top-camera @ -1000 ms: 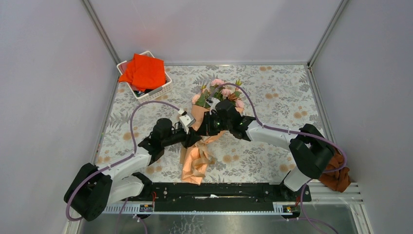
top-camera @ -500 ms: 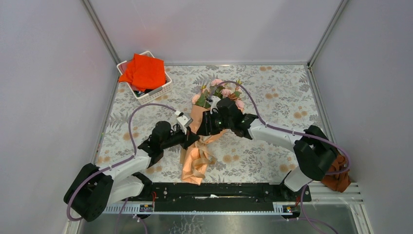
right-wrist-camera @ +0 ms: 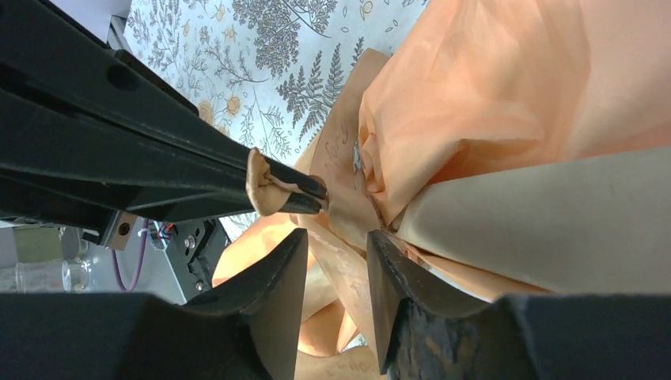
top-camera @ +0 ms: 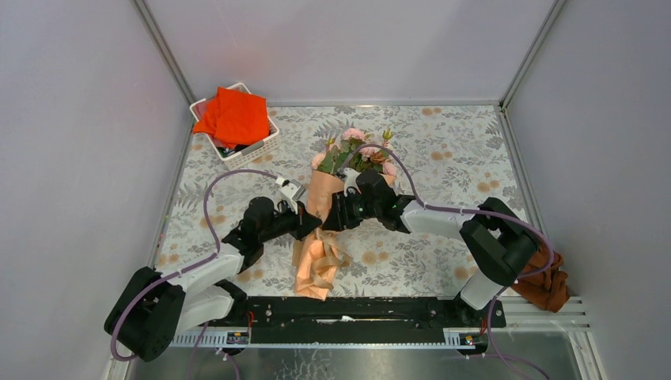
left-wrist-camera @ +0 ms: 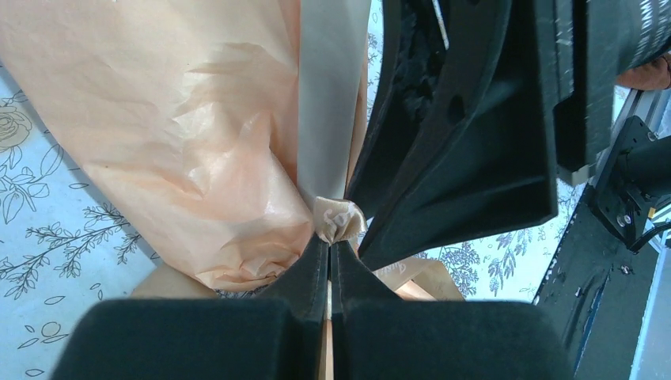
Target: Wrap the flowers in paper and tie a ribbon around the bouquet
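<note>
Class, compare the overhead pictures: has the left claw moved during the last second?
Barely. Judged against the fixed white basket, the left claw, shut on the ribbon, has stayed in nearly the same place in the overhead view.

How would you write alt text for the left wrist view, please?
The left pincer is shut on a crumpled end of the tan ribbon, which runs up beside the peach paper; the black right arm fills the right side.
</note>
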Motion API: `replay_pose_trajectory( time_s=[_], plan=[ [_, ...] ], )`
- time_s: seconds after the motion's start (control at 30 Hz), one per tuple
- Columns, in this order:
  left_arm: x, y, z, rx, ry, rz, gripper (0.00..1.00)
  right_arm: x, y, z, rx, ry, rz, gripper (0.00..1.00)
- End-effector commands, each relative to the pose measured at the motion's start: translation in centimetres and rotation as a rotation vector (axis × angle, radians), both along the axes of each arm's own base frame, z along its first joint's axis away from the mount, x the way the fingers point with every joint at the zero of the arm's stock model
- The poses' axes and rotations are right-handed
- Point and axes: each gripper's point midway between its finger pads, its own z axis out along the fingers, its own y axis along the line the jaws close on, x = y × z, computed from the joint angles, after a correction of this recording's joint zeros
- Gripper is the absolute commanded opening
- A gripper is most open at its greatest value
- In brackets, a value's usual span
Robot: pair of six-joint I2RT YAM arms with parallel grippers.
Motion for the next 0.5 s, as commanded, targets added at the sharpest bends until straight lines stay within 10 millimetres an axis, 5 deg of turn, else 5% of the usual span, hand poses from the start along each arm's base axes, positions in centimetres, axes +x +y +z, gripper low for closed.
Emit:
replay_pose_trajectory(
  time_s=[0.0, 0.2, 0.37, 0.47],
  plan=[
    [0.9, 0.0, 1.7, -0.045, -0.06, 0.028, 0.0, 0.2, 1.5, 1.0, 0.073, -0.022, 0.029, 0.42],
    [1.1, 0.1, 1.6, -0.043, -0.061, 0.034, 0.0, 1.3, 2.0, -0.3, 0.024, -0.024, -0.003, 0.38],
    [1.2, 0.2, 1.8, -0.04, -0.069, 0.03, 0.0, 2.1, 0.8, -0.2, -0.036, -0.073, -0.048, 0.11],
    [1.3, 0.4, 2.1, -0.014, -0.11, 0.0, 0.0, 2.4, -0.7, 0.1, -0.078, -0.111, -0.091, 0.05]
  ],
)
